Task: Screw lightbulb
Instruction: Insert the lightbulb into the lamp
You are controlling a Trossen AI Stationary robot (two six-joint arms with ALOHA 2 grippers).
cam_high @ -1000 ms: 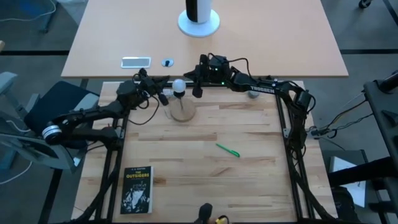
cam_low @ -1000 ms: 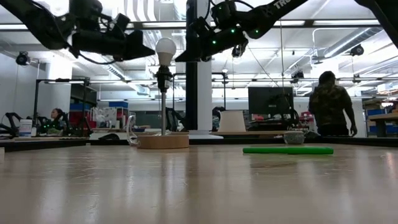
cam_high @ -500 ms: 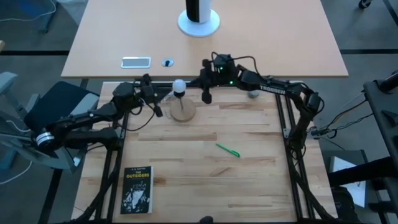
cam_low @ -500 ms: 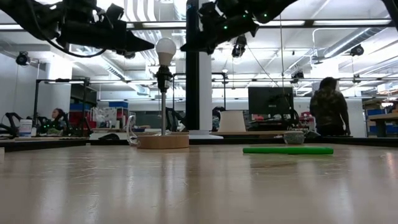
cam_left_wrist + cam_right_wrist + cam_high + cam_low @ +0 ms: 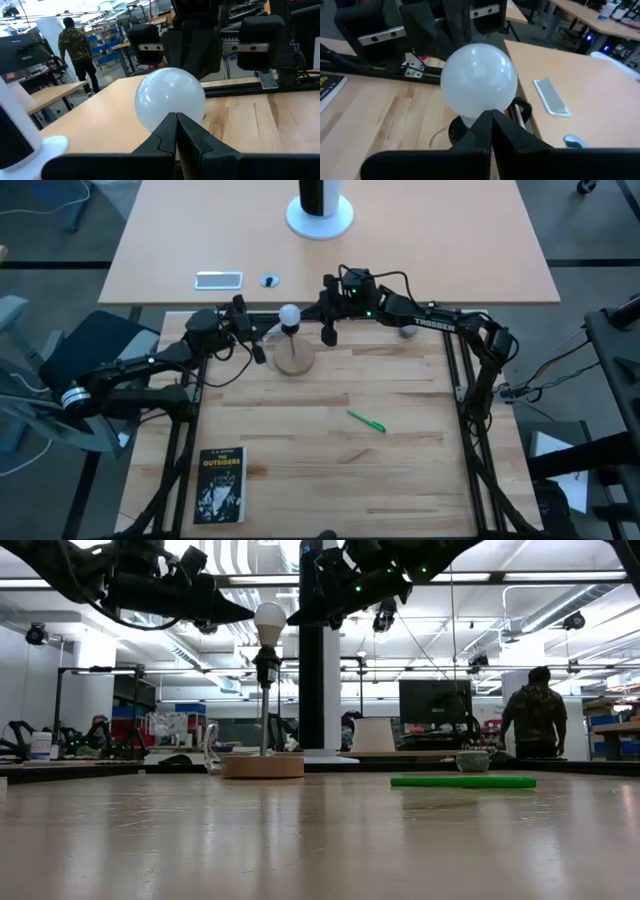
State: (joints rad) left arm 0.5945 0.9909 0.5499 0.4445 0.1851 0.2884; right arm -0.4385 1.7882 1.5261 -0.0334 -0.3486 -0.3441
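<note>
Lightbulb (image 5: 289, 314) upright in lamp socket above round wooden base (image 5: 292, 361), flanked close by left gripper (image 5: 252, 340) and right gripper (image 5: 327, 325), both closed, empty; best opened, centred on globe before turning.

The bulb's (image 5: 478, 80) threaded base hides behind the right gripper's (image 5: 491, 120) fingertips; upper left, the left arm (image 5: 60, 570) is cut off.

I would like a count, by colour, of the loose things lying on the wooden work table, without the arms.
White: 1, the frosted round lightbulb on its stand
Tan: 1, the round wooden lamp base
Green: 1, the thin pen
Black: 1, the paperback book
Grey: 1, the small bowl at the back right
Total: 5
</note>
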